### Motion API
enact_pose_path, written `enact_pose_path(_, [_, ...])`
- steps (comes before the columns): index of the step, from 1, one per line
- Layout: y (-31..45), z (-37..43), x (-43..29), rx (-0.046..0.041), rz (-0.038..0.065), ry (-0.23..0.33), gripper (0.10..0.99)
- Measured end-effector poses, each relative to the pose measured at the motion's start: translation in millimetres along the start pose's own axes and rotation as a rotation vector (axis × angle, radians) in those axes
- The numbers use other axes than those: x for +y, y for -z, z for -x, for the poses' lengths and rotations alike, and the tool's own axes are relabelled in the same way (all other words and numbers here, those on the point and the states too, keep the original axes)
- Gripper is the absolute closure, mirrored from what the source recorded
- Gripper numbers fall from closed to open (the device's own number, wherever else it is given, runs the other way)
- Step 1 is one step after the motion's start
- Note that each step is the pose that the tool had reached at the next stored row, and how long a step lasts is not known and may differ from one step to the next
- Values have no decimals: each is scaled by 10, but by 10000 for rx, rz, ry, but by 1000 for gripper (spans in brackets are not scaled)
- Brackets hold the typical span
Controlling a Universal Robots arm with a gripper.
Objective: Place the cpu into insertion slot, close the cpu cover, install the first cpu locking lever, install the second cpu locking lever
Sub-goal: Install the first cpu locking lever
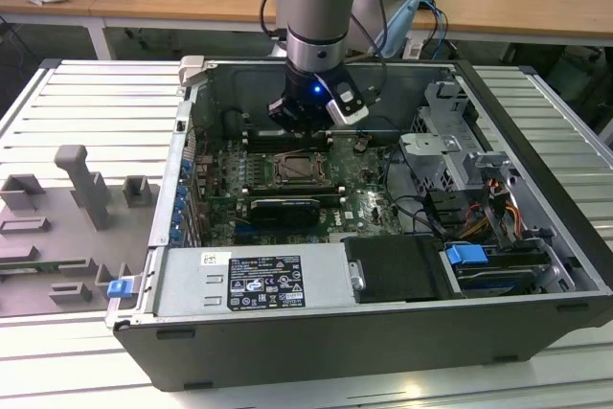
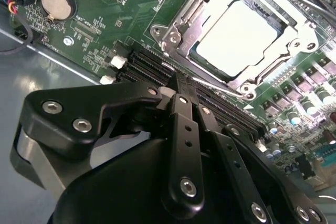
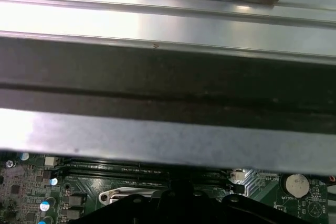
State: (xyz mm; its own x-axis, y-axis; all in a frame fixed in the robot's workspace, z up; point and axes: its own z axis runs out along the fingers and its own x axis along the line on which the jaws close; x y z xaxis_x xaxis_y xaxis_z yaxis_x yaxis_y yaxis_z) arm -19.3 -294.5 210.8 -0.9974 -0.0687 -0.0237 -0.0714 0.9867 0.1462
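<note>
One gripper (image 2: 181, 90), its black fingers (image 2: 184, 129) pressed together and holding nothing, hovers just above the green motherboard (image 2: 105, 30) beside the insertion slot (image 2: 176, 38), where the cpu (image 2: 236, 38) already lies framed by the lowered cpu cover (image 2: 294, 40).

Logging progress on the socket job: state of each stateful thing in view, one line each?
cpu: seated in the insertion slot, top facing up.
cpu cover: closed over the cpu, framing it.
locking lever: runs along the socket edge; latched or not, cannot tell.
tool: fingers together, empty, just beside the socket.
computer case: side open.
</note>
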Motion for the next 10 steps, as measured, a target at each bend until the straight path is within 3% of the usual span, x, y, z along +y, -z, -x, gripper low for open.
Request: enact_pose_path(10, [-69, 14, -11, 19, -272, 4, 980])
